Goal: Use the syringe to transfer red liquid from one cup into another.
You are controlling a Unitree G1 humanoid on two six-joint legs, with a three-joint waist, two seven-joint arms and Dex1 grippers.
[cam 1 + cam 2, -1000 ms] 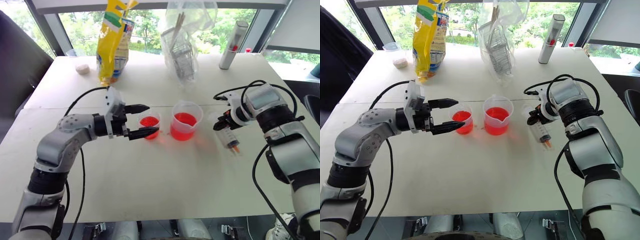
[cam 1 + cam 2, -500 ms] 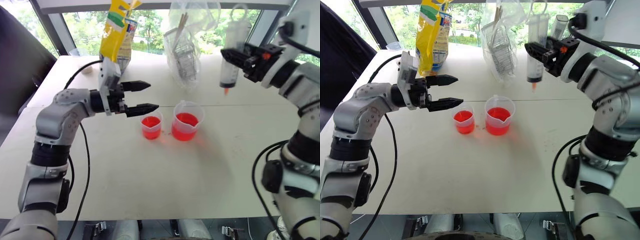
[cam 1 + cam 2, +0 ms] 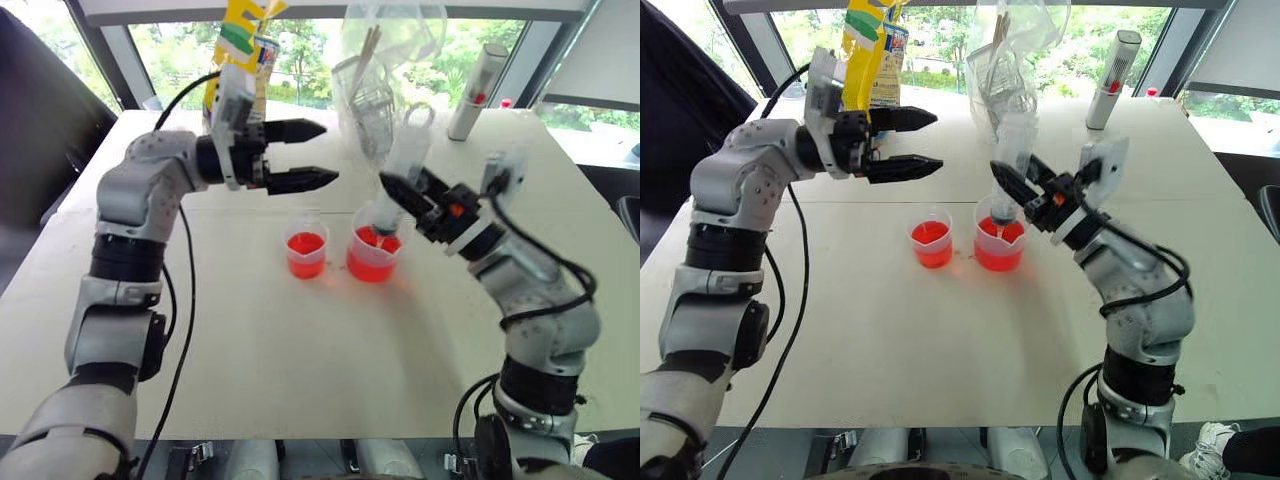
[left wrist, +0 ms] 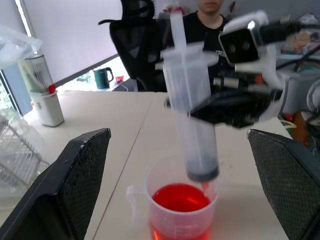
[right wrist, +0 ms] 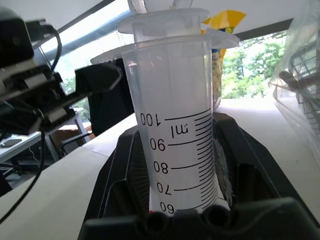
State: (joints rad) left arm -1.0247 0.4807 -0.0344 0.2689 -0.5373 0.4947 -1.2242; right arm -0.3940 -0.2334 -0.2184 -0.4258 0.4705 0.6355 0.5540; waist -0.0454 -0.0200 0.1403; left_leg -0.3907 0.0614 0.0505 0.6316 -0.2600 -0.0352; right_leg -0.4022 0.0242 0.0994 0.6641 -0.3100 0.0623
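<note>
My right gripper (image 3: 402, 202) is shut on the barrel of the clear syringe (image 3: 402, 165), which leans over the larger spouted beaker (image 3: 374, 262). The syringe's tip sits inside the beaker's rim, close to the red liquid (image 4: 181, 197); I cannot tell whether it touches. The dark plunger seal (image 4: 202, 172) sits near the barrel's low end. The smaller cup (image 3: 306, 252), also holding red liquid, stands just left of the beaker. My left gripper (image 3: 328, 153) hangs open and empty in the air, above and to the left of both cups, pointing toward the syringe.
At the table's far side stand a yellow snack bag (image 3: 238, 55), a clear plastic bag with a wire rack inside (image 3: 372, 85) and a white bottle with a red dot (image 3: 472, 92). A person (image 4: 212, 17) sits beyond the table beside an office chair.
My right arm swung the syringe down and left from high at the right, bringing its tip into the beaker. My left gripper rose a little, staying open.
</note>
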